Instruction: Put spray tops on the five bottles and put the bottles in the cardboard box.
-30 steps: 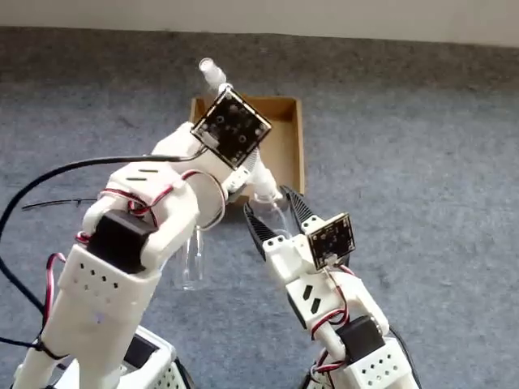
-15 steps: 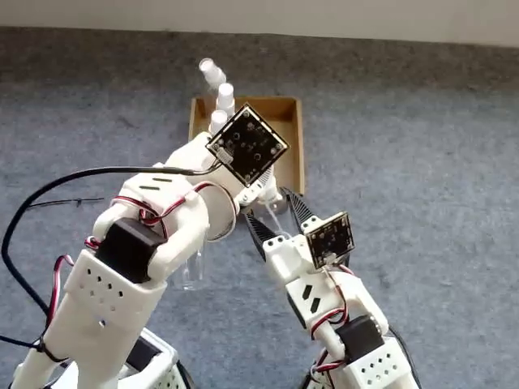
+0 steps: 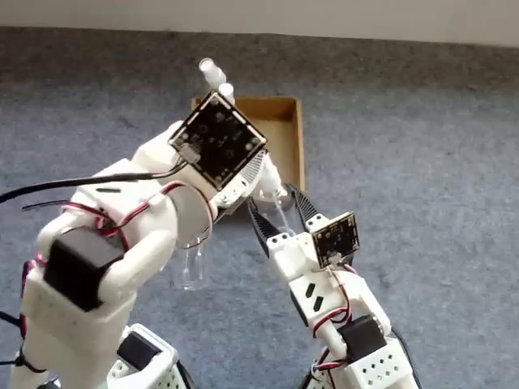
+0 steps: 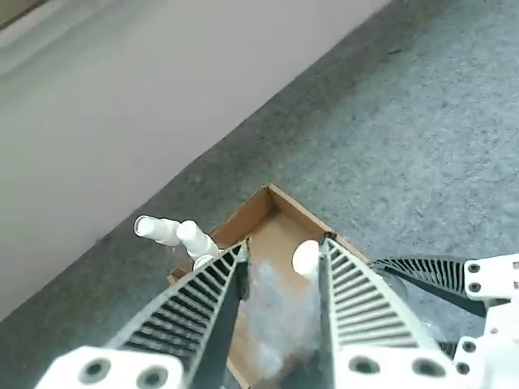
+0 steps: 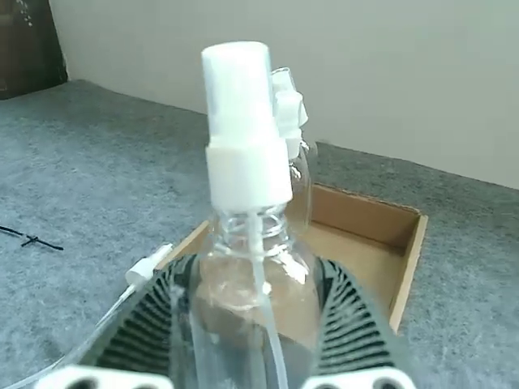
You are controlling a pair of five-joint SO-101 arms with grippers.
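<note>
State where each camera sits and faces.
High view: fixed above the table, looking down on both arms and the cardboard box.
Left wrist view: on the left arm, looking past the left tool at the box and wall.
Right wrist view: on the right arm, facing the bottle held in the right tool.
Both wrist views share the box and spray top.

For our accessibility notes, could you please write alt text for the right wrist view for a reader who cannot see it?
A clear plastic bottle with a white spray top is clamped between the right gripper's black ribbed fingers. Behind it are a second clear spray-topped bottle and an open brown cardboard box on grey carpet.
</note>
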